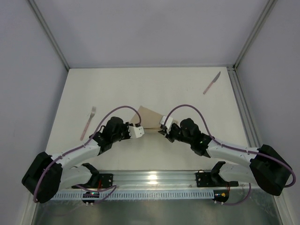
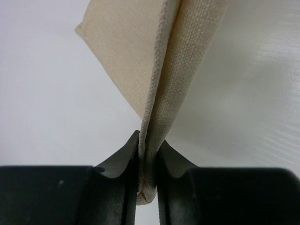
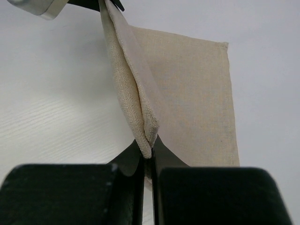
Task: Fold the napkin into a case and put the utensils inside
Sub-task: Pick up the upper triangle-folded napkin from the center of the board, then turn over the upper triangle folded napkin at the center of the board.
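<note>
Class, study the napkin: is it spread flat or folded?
Folded: the napkin is doubled along a lifted edge, pinched at each end by the left end effector and right end effector.

No writing, label, brand mark, number or sign can be read in any of the three views. The napkin is shown as plain, unprinted cloth, and the tabletop as a pale surface on which nothing legible is carried.
</note>
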You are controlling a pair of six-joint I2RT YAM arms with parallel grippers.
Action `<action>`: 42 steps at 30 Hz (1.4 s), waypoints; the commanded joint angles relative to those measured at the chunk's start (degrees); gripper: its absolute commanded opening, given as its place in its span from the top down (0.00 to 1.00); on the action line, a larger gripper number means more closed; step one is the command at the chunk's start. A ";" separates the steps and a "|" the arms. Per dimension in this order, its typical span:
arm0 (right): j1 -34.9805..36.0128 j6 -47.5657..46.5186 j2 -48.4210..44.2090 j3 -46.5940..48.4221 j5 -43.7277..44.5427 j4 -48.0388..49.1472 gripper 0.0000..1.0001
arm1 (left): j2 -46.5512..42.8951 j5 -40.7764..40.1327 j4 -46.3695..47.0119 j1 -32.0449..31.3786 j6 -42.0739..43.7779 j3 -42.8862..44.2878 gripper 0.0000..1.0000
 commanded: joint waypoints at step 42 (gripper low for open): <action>-7.50 44.98 10.01 23.15 -42.57 -12.91 0.96 | 10.89 10.09 -81.33 9.84 4.09 51.55 1.00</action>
